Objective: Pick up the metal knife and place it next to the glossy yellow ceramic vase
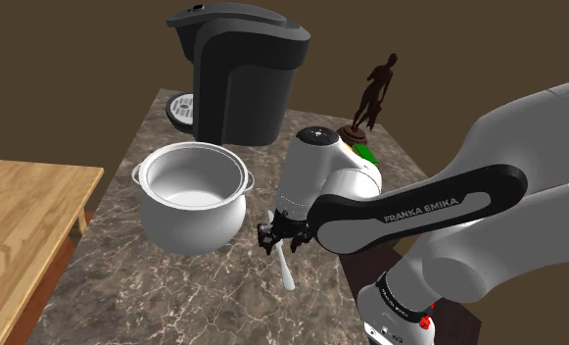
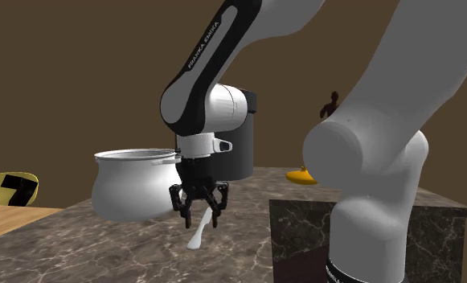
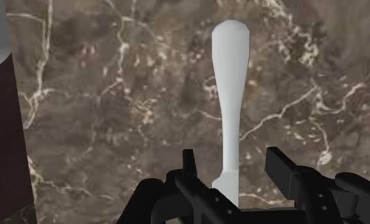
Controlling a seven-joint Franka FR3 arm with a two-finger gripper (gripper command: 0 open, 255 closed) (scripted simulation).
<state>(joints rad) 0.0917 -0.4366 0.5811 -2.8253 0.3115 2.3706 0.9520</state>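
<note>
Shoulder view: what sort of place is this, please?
Probably a home kitchen. A marbled counter bears a dark coffee machine, a white pot and a pale knife; a wooden table stands beside it.

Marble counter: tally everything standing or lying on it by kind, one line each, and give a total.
Coffee machine: 1
Pot: 1
Knife: 1
Figurine: 1
Yellow vase: 1
Green object: 1
Total: 6
</note>
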